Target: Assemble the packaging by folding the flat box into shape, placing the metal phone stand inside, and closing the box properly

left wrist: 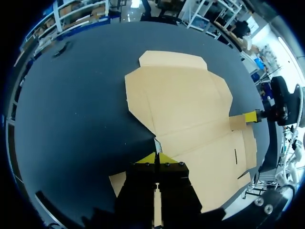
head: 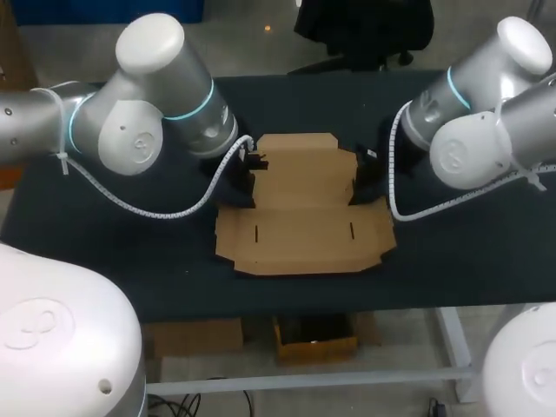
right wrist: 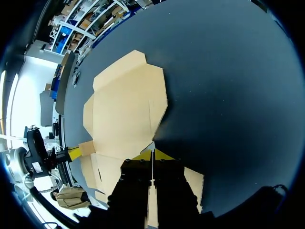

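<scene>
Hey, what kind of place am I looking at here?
Probably a robotics lab bench set up for a packaging trial: a left arm and a right arm flank a flat cardboard box on a dark-covered table.

The left arm [head: 148, 104] comes into the head view from 9 o'clock. Its elbow is raised, its forearm runs toward 3 o'clock, and its wrist is bent down to the worktop [head: 104, 226]. The left gripper [head: 248, 178] sits at 10 o'clock of the view's centre, fingers pointing down, with its yellow tips pressed together, empty, at an edge of the box [head: 300, 217]. The right arm [head: 478, 122] comes in from 3 o'clock in a mirrored pose, elbow high and wrist bent down. The right gripper [head: 363, 178] sits at 2 o'clock of centre, its tips shut and empty at the opposite box edge. The two grippers face each other, well apart.
</scene>
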Motion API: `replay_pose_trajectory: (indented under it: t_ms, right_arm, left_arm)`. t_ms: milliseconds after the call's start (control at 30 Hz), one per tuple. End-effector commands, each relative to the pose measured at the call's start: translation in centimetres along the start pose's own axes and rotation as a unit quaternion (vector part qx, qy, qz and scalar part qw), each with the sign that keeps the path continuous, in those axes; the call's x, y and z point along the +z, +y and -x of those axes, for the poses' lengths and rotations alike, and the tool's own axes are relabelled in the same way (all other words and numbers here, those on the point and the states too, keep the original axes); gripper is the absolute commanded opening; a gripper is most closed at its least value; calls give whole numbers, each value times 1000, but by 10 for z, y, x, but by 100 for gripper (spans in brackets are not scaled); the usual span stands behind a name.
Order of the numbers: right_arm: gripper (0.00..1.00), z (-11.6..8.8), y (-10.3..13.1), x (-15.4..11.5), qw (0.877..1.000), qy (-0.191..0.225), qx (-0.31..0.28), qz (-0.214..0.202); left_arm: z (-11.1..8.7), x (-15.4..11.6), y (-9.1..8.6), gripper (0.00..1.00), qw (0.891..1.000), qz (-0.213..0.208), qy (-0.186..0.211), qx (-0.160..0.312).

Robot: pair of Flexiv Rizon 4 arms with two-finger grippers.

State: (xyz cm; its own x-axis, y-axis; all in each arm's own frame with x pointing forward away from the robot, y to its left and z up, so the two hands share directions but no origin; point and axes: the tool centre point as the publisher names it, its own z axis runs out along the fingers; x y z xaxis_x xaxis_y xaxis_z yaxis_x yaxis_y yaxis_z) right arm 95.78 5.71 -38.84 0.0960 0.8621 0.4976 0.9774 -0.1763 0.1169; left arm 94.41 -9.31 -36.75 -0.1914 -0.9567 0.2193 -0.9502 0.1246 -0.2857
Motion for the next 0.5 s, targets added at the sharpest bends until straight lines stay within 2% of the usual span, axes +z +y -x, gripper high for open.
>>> replay_pose_trajectory:
  t_ms: [33,500]
  right_arm:
    - [0,11,8,-12,999,35,-1,-37]
    - [0,34,8,-45,998,49,12,-33]
  left_arm:
    - [6,-16,1,0,1000,-1,-5,-6]
    - [26,-60,7,0,999,-12,-14,-28]
